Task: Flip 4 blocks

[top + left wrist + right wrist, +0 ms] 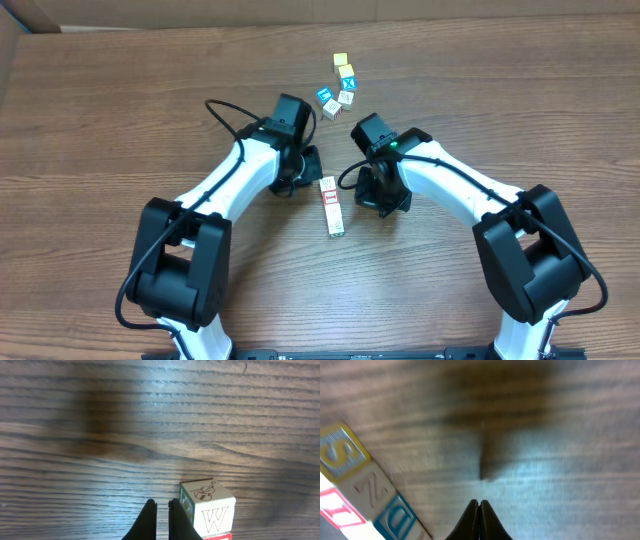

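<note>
**A:** Left gripper (pixel 161 506) first. How do its fingers stand?

**B:** Drawn together with barely a slit between them and nothing held, low over the tabletop (pixel 100 435). Just to their right stands a W block (pixel 212 512) with a violin drawn on one side face. I cannot tell whether it touches the fingers.

**A:** And the blocks for flipping?

**B:** A row of blocks (pixel 332 207) lies end to end in the middle of the tabletop, between the two arms. They are pale with red markings, and the W block sits at the end nearest the left gripper.

**A:** The right gripper (pixel 479 509)?

**B:** Its fingers are pressed together and empty. It sits to the right of the row and apart from it, and its camera catches lettered side faces at the lower left.

**A:** Anything further?

**B:** A loose cluster of cubes (pixel 341 85), some yellow-faced and some blue-faced, lies beyond the row toward the far edge.
</note>
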